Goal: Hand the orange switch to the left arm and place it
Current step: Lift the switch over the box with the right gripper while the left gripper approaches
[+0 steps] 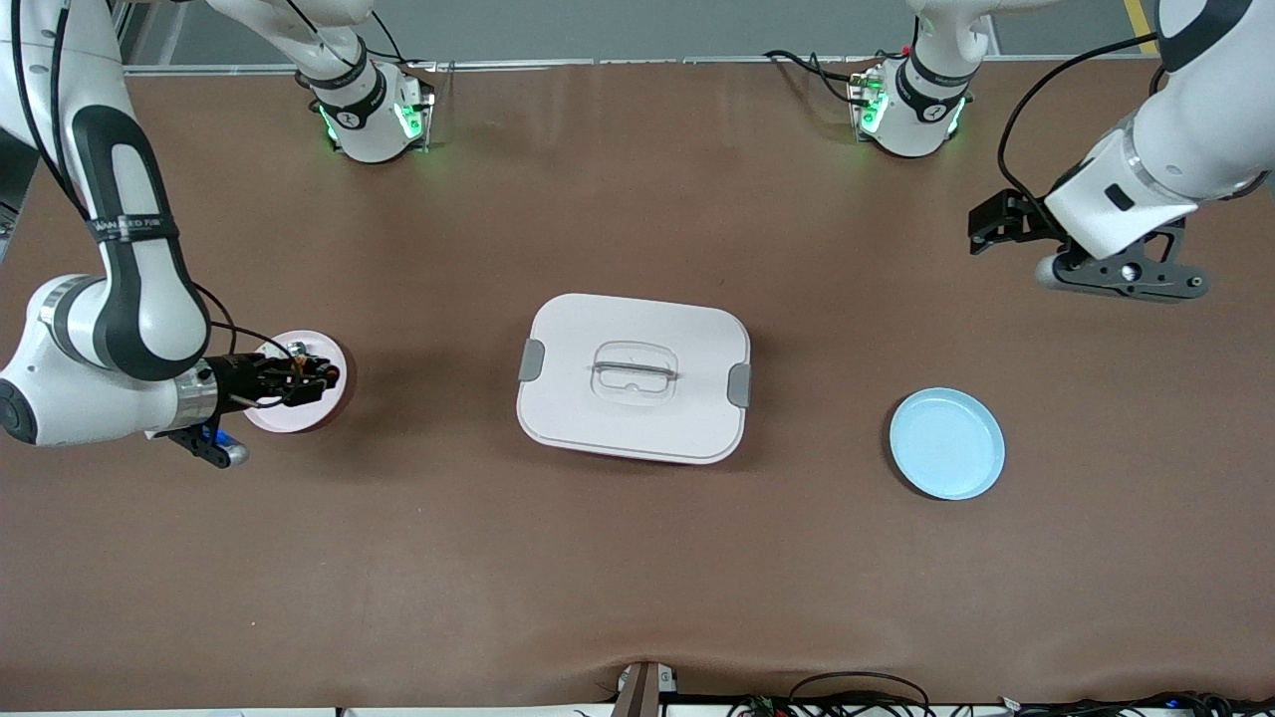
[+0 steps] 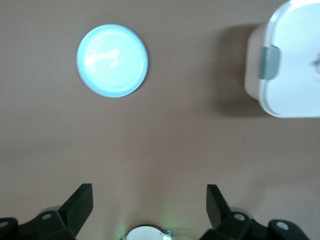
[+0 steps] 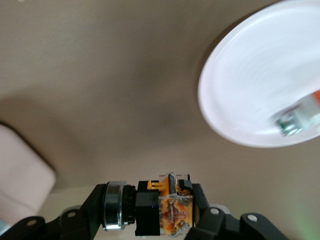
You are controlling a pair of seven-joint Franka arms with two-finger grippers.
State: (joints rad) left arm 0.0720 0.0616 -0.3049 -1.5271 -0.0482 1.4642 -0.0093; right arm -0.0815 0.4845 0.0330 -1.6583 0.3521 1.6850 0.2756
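Note:
My right gripper (image 1: 321, 377) is shut on the orange switch (image 1: 300, 372) and holds it over the pink plate (image 1: 321, 410) at the right arm's end of the table. In the right wrist view the switch (image 3: 160, 209), black and clear orange with a silver ring, sits between the fingers of the gripper (image 3: 150, 212). The white box (image 1: 634, 376) lies closed in the middle of the table. My left gripper (image 1: 984, 229) is open and empty, up in the air at the left arm's end; its fingers (image 2: 80, 201) stand wide apart in the left wrist view.
A small silver part (image 3: 295, 119) lies on the pink plate (image 3: 250, 75). A light blue plate (image 1: 946, 443) sits empty toward the left arm's end, and shows in the left wrist view (image 2: 112, 60) with one latched end of the box (image 2: 285, 65).

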